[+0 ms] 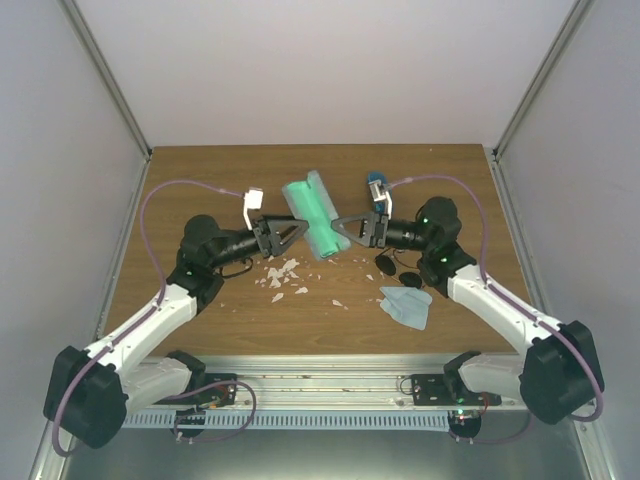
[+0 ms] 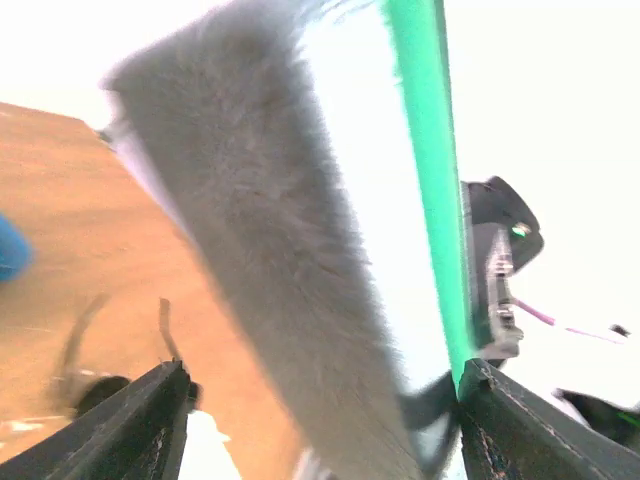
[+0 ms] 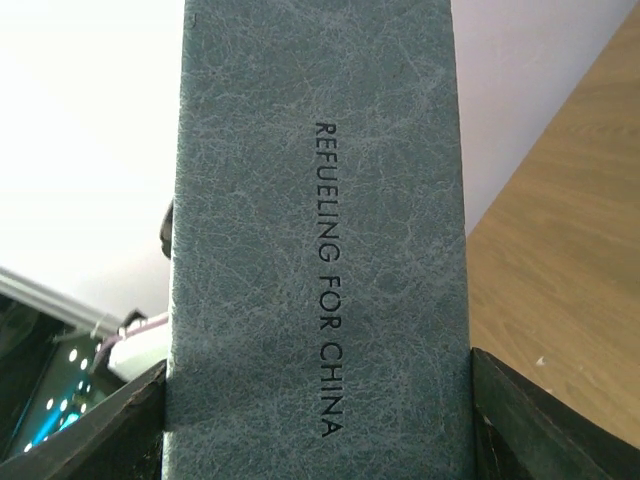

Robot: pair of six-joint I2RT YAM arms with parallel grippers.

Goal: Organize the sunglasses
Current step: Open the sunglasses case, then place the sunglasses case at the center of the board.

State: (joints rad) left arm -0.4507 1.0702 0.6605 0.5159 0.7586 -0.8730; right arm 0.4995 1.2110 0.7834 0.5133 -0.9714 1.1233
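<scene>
The grey-blue rectangular case (image 1: 312,205) is held up at mid-table, open, showing a green lining (image 2: 290,230). My right gripper (image 1: 343,226) is shut on it, with the fingers (image 3: 150,420) pressed against both sides of the leather cover (image 3: 318,200). My left gripper (image 1: 298,229) is open around the case's other end; one finger (image 2: 500,420) touches the green lining and the other stands apart. The black round-lens sunglasses (image 1: 395,268) lie on the table under the right arm and also show blurred in the left wrist view (image 2: 95,385). The reddish-brown pair is out of view.
The bright blue oval case (image 1: 376,183) stands behind the right gripper. A grey-blue cloth (image 1: 407,305) lies at front right. White crumbs (image 1: 280,275) are scattered at front centre. Grey walls enclose the wooden table (image 1: 200,180).
</scene>
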